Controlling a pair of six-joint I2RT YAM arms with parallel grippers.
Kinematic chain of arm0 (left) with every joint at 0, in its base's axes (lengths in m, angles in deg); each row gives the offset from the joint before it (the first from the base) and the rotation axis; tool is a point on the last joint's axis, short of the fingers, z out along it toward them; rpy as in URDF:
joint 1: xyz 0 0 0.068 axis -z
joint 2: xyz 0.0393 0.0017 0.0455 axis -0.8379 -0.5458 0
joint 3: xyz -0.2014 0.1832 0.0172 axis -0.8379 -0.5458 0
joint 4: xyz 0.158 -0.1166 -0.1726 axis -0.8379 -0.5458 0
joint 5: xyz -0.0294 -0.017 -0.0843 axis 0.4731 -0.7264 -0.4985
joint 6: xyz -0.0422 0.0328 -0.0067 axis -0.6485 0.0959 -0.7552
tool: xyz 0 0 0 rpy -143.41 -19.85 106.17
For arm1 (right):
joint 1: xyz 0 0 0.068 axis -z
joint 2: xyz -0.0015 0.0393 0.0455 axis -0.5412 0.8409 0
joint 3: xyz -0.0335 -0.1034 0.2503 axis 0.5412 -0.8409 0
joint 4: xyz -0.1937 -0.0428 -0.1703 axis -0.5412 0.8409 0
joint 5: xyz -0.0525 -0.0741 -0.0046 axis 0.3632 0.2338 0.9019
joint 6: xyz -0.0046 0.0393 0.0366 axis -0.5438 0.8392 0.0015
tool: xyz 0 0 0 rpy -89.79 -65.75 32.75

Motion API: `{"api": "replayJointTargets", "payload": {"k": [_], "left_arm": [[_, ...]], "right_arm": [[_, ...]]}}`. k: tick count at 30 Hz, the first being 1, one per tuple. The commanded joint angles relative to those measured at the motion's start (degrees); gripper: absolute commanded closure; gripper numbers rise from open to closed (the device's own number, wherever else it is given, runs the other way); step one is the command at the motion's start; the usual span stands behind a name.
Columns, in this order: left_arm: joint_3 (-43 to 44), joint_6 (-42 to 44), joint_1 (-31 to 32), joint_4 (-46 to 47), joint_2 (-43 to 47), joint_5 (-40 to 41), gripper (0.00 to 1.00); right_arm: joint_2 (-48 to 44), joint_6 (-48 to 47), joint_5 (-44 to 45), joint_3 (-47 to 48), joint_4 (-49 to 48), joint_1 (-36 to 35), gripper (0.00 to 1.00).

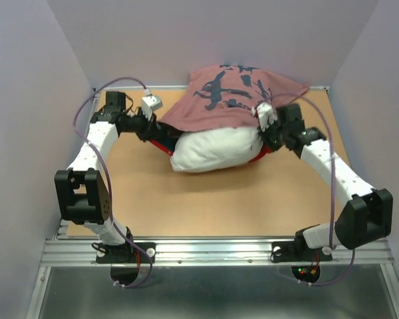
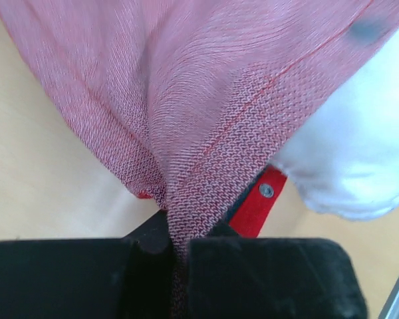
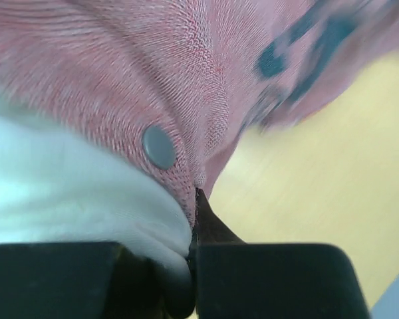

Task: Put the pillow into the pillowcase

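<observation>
My left arm (image 1: 96, 143) reaches forward from its base, elbow bent low at the near left and forearm angled inward. My left gripper (image 2: 179, 249) is pinched tight on an edge of the pillowcase (image 2: 206, 100). My right arm (image 1: 332, 166) mirrors it, elbow out to the right. My right gripper (image 3: 194, 242) is clamped on the pillowcase's opposite hem. The two wrists are well apart, pointing inward.

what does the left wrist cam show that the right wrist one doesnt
Only left wrist: a bright red strip with a small metal snap. Only right wrist: a grey snap button on the pink cloth. Both: the pillowcase pinched shut in the left gripper or right gripper, the white pillow, the tan table.
</observation>
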Motion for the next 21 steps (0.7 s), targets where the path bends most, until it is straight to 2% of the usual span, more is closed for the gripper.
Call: {"api": "replayJointTargets", "payload": {"k": [1,2,3,4,5,7,8,11,15,18,19,21], "left_arm": [[14.81,-14.56,-0.97,2.66,3.66,-14.07,1.00],[16.93,-25.75,-0.88,10.86,5.23,-15.31,1.00],[19.30,-32.91,-0.88,17.12,6.55,-16.10,1.00],[19.50,-38.90,-0.88,30.84,9.69,-14.81,1.00],[19.50,-48.96,-0.88,37.59,11.29,-13.14,1.00],[20.46,-55.45,-0.79,46.59,13.84,-5.79,1.00],[22.55,-58.53,-0.45,50.63,14.72,-4.00,1.00],[24.33,-62.67,0.08,50.67,13.59,-0.65,1.00],[24.51,-67.43,0.09,50.67,13.85,0.76,1.00],[19.69,-68.84,0.79,50.85,16.84,5.93,1.00],[17.93,-68.67,1.05,49.89,17.97,10.91,1.00],[15.64,-67.70,1.58,42.29,17.55,16.65,1.00]], "right_arm": [[-2.94,7.11,-7.43,28.45,-0.10,1.24,1.00],[-1.37,7.91,-8.04,32.59,0.69,1.24,0.99],[-0.74,8.52,-8.31,36.38,0.78,1.24,1.00],[0.92,8.70,-8.84,44.33,0.70,1.24,0.99],[1.89,9.49,-8.84,48.07,0.70,1.24,1.00],[4.52,10.72,-8.40,56.68,0.70,1.24,0.99],[7.06,12.73,-8.31,64.11,0.70,1.24,0.99],[8.49,12.75,-13.14,65.78,0.52,1.15,0.99],[10.69,18.45,-15.42,64.72,0.70,1.15,0.99],[11.57,21.97,-20.61,58.67,0.52,1.15,1.00],[13.13,22.41,-20.44,56.82,0.43,1.06,0.99],[16.12,24.51,-18.08,54.09,0.17,1.06,1.00]]}}
